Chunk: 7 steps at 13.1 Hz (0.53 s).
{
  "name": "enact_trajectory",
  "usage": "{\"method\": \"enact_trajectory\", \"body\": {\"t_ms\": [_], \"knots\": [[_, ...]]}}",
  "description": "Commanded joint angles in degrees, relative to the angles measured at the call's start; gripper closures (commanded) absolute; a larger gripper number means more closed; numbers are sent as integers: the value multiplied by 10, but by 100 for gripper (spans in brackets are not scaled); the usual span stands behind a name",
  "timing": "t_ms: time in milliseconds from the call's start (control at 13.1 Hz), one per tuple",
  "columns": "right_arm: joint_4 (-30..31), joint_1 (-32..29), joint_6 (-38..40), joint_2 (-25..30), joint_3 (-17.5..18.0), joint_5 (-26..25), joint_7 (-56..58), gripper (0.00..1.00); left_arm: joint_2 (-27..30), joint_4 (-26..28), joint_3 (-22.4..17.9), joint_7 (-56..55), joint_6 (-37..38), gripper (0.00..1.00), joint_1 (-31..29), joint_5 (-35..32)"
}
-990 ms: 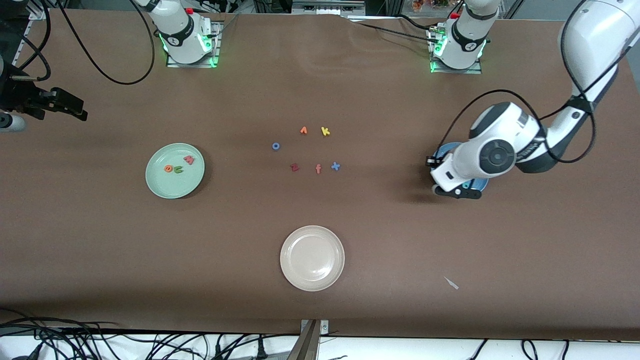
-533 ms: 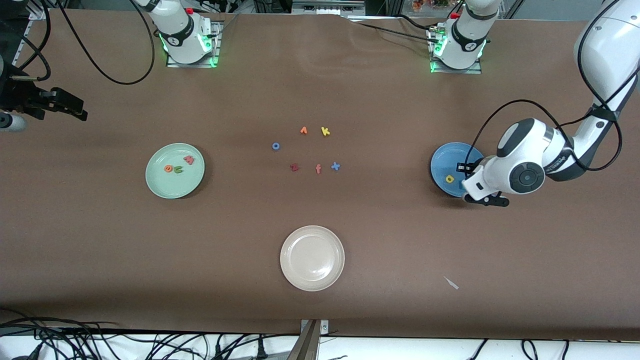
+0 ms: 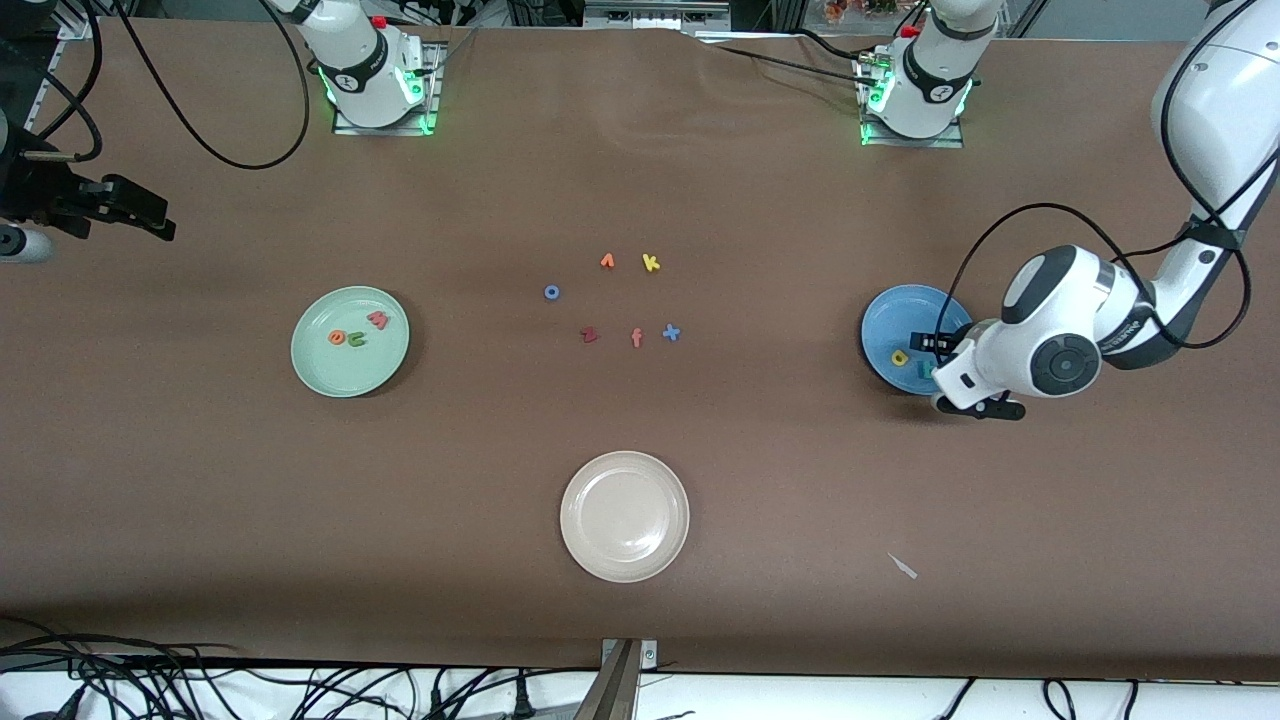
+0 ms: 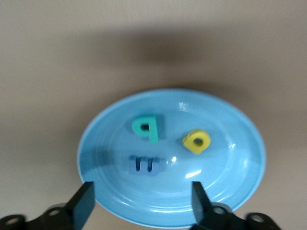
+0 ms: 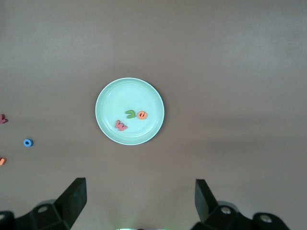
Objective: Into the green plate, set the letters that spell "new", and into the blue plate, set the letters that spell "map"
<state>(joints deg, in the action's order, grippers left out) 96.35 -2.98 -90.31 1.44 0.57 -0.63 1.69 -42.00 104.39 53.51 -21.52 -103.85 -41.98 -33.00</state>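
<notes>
The blue plate (image 4: pixel 225 143) holds the teal "b" (image 4: pixel 146 127), the yellow "a" (image 4: pixel 196 142) and the light-blue "m" (image 4: pixel 144 165). My left gripper (image 4: pixel 142 208) hangs open and empty just above that plate's rim. In the front view the left gripper (image 3: pixel 932 345) is over the blue plate (image 3: pixel 885 325), on its side toward the left arm's end of the table. The green plate (image 5: pixel 108 103) holds the olive "n" (image 5: pixel 130 114), orange "e" (image 5: pixel 142 115) and pink "w" (image 5: pixel 121 125). My right gripper (image 5: pixel 139 201) waits open, high above the table.
A cream-white plate (image 3: pixel 625 516) sits nearest the front camera. Mid-table lie loose letters: blue "o" (image 3: pixel 551 292), an orange one (image 3: pixel 607 261), yellow "k" (image 3: pixel 651 263), dark red "z" (image 3: pixel 589 335), orange "f" (image 3: pixel 636 338), blue "x" (image 3: pixel 671 333). A pale scrap (image 3: pixel 903 566) lies near the front edge.
The left gripper has opened and slid off the blue plate's middle toward the left arm's end, uncovering the plate and its letters. The right arm has not moved.
</notes>
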Motion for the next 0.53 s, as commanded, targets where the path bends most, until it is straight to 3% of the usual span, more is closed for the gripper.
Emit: {"method": "enact_trajectory", "body": {"t_ms": [0,152,457], "knots": [[-7,-2,11,1,-1,9,9,0,19,-83,27,1,88,0,9,17],[-7,-2,11,1,-1,9,9,0,15,-164,27,3,165,0,41,36],[-7,-2,11,1,-1,9,9,0,3,-269,15,2,238,0,101,38]]}}
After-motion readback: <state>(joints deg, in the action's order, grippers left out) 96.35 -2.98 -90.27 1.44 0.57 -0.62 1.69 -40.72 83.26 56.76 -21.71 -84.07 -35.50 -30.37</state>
